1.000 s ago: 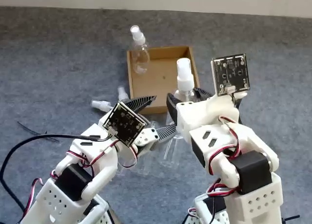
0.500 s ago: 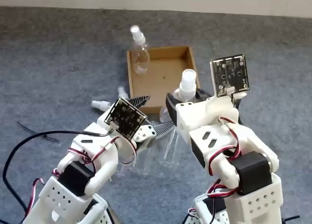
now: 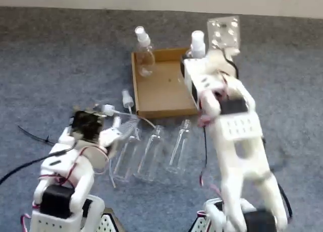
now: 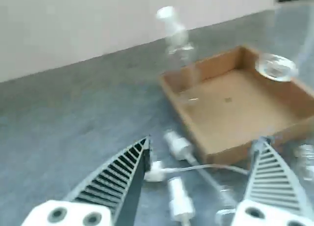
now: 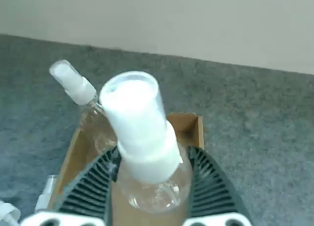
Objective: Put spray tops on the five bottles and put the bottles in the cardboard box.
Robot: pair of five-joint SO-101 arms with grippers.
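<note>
My right hand (image 5: pixel 153 179) pinches a capped bottle (image 5: pixel 142 137) over the upper right corner of the box (image 3: pixel 164 91), so I should lower it upright, away from the other bottle (image 3: pixel 145 60) at the upper left, while my left hand (image 4: pixel 204 140) is spread.

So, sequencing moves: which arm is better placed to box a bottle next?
Right: right gripper is shut on a capped bottle over the box; left gripper is open above loose tops.
</note>
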